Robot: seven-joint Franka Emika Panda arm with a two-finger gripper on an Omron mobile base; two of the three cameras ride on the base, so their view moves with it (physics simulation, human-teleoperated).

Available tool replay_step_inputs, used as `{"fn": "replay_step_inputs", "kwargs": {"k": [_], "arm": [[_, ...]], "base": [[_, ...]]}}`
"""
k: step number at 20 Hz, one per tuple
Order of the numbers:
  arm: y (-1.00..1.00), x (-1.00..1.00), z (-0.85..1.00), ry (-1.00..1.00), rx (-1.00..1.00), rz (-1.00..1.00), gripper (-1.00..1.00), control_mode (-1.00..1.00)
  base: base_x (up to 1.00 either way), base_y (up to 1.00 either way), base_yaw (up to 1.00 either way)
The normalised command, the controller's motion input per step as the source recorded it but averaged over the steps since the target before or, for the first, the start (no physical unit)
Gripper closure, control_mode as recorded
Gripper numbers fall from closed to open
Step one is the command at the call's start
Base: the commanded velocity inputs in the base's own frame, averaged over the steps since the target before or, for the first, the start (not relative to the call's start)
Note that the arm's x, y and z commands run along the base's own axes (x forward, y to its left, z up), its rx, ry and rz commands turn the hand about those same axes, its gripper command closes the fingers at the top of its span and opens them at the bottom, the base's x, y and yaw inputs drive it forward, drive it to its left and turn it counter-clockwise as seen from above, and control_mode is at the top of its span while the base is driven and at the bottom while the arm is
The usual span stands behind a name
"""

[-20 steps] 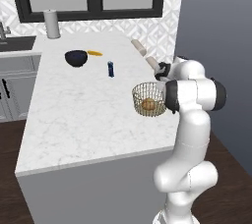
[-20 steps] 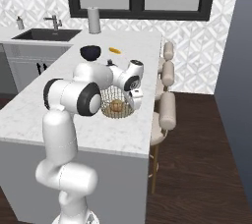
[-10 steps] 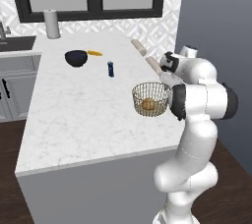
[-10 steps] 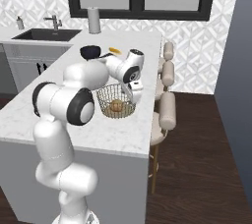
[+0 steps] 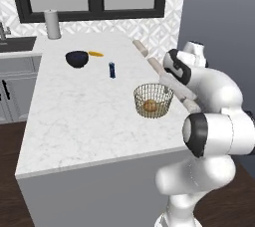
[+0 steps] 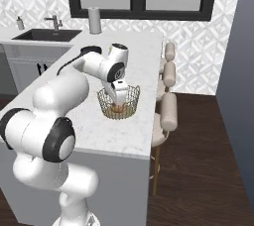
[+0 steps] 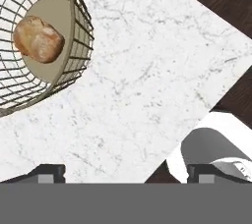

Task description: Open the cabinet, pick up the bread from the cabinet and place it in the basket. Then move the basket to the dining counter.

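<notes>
- Since the earlier frames the arm is being swung up and back toward the table's stool-side edge, and the gripper [image 7: 126,174] is being drawn away from the basket [image 5: 153,100]; the basket itself is staying put on the marble.
- Fingers [image 7: 47,173] are being held spread apart with nothing between them, tips showing at both lower corners of the hand view over bare marble and the table edge.
- Basket is being seen standing upright on the dining counter [image 5: 74,116], near its stool-side edge, released and not touched by the gripper.
- Bread [image 7: 38,39] is lying inside the basket on its pale round base; it also shows through the mesh in the left base view [image 5: 150,105].
- Judged from this: bread is already in the basket, basket is already on the table, so the task is looking essentially done and the arm is only being cleared away.
- Materials: basket is thin golden wire mesh, bowl-shaped and open; bread is a rough, crusty golden-brown lump; tabletop is smooth white marble with grey veins.
- Also on the table, well apart from the basket: dark bowl [image 5: 76,58], small blue bottle [image 5: 112,69], grey cylinder [image 5: 52,24] near the window.
- Padded beige stools [image 6: 168,111] are lined along the table's side.
</notes>
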Motion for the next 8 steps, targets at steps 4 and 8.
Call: {"fn": "replay_step_inputs", "kwargs": {"k": [4, 8], "arm": [[0.48, -1.00, 0.33, -0.04, -0.02, 0.11, -1.00, -1.00], [0.47, -1.00, 0.43, -0.01, -0.01, 0.05, -1.00, -1.00]], "base": [[0.00, 0.00, 0.00], [0.00, 0.00, 0.00]]}}
